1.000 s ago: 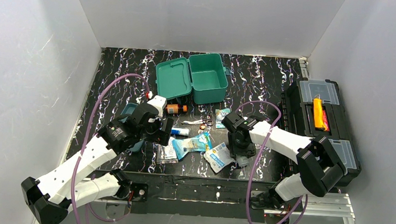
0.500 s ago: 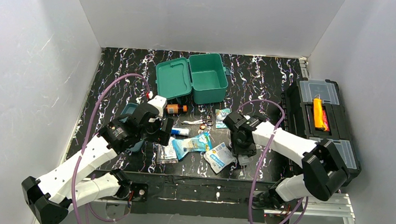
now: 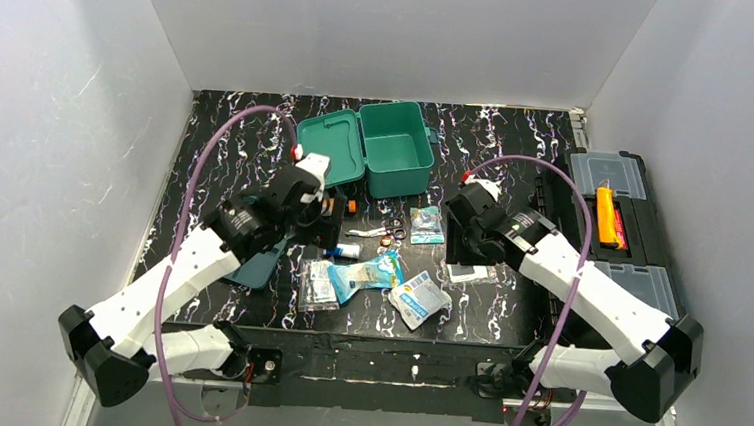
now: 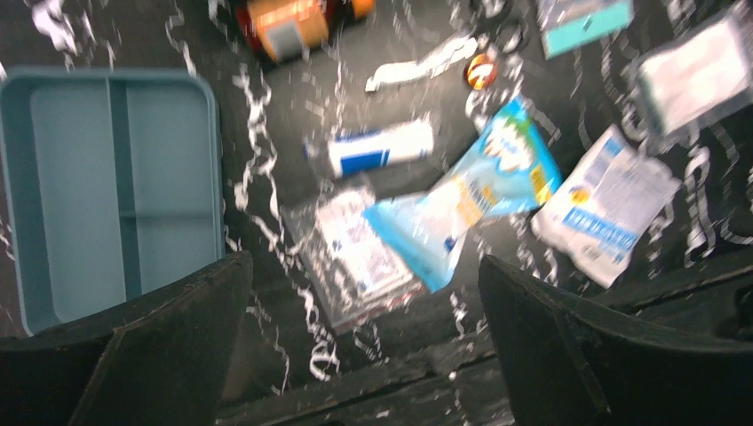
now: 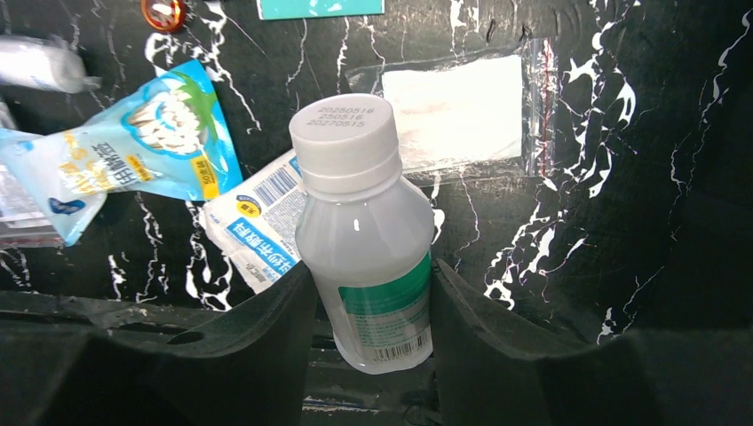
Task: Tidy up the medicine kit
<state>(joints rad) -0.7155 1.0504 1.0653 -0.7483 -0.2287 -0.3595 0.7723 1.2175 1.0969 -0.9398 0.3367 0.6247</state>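
Observation:
The medicine kit [image 3: 398,152] stands open at the back, its lid [image 3: 329,151] laid flat to the left. Its blue-teal inner tray [image 3: 261,263] lies on the table at the left and also shows in the left wrist view [image 4: 115,191]. My left gripper [image 3: 323,225] is open and empty [image 4: 364,355], hovering over the scattered packets. My right gripper [image 3: 467,243] is shut [image 5: 368,284] on a white bottle [image 5: 364,222] with a white cap and green label, held above the table.
On the table lie an orange bottle [image 3: 334,207], scissors [image 3: 382,232], a blue-white tube [image 4: 382,148], a blue pouch [image 4: 471,200], a white-blue sachet [image 5: 257,222], a clear packet [image 4: 364,257], a teal packet [image 3: 424,223] and bagged gauze [image 5: 457,111]. A black toolbox [image 3: 612,229] stands right.
My right gripper has risen and moved slightly back with the white bottle in it. My left gripper has moved back toward the kit, uncovering more of the tray.

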